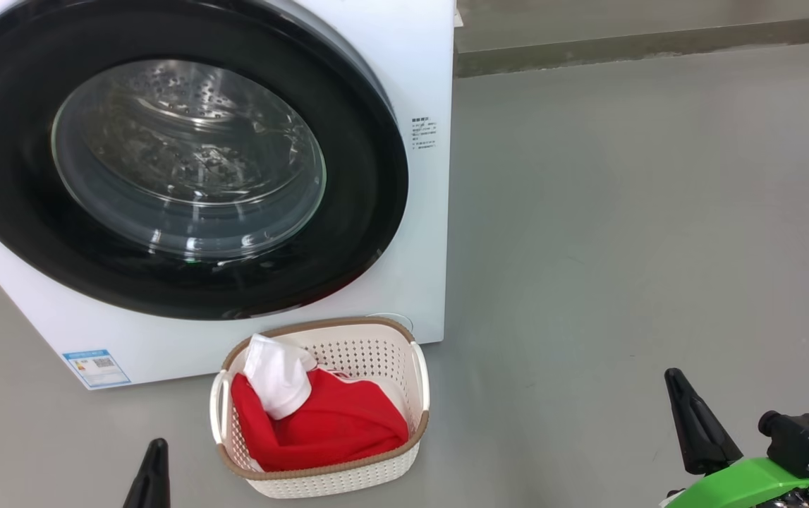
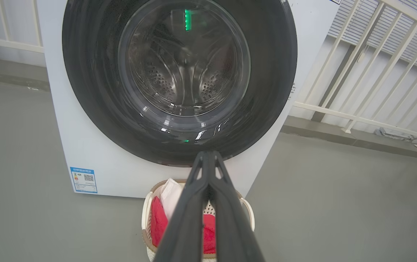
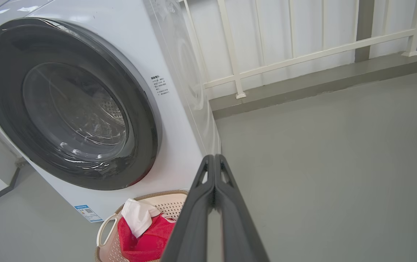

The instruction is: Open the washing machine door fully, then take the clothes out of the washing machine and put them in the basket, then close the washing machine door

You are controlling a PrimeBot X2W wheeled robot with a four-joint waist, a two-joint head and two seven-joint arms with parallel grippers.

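From my head, the washing machine door (image 1: pixel 16 212) looks shut flat on the washing machine (image 1: pixel 418 85). The clothes (image 1: pixel 333 423) lie in the basket (image 1: pixel 376 353), just in front of it.

From my left wrist, my left gripper (image 2: pixel 207 155) is pinched shut with nothing in it.

From my right wrist, my right gripper (image 3: pixel 213 158) is pinched shut and empty too.

I think the job is done, so I should hold both arms back and bump nothing.

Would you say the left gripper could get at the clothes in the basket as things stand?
Probably yes: the clothes lie uncovered in the open-topped basket, near the left gripper, which is shut and would first need to open.
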